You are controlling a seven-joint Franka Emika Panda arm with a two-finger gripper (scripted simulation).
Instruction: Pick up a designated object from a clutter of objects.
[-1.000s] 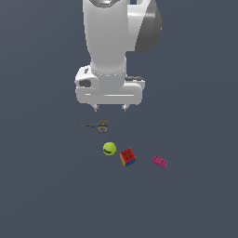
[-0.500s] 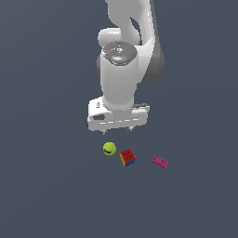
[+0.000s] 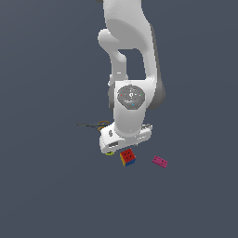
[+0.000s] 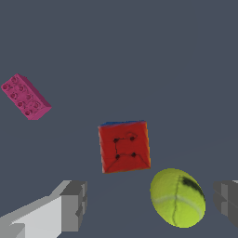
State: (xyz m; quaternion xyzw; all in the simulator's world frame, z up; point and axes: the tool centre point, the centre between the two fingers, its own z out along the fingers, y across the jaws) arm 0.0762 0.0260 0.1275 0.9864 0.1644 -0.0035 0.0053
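Though near cube (image 4: 124,146), ball (image 4: 177,197) between fingers (image 4: 73,205).

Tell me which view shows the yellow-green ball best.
Wrist view: the yellow-green ball shows whole, seam visible, between the open gripper's fingers, beside the cube. In the exterior view the arm's hand hides all but a sliver.

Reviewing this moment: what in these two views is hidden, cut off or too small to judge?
- Ball: in the exterior view the arm's hand covers nearly all of it.
- Scissors: exterior view only, thin, small and partly behind the arm; blade position unreadable.
- Gripper: the wrist view's edges crop both fingers; in the exterior view they are hidden under the hand.
- Puzzle cube: the wrist view shows mainly its red face; other faces barely seen.
- Pink brick: too small in the exterior view for stud detail.
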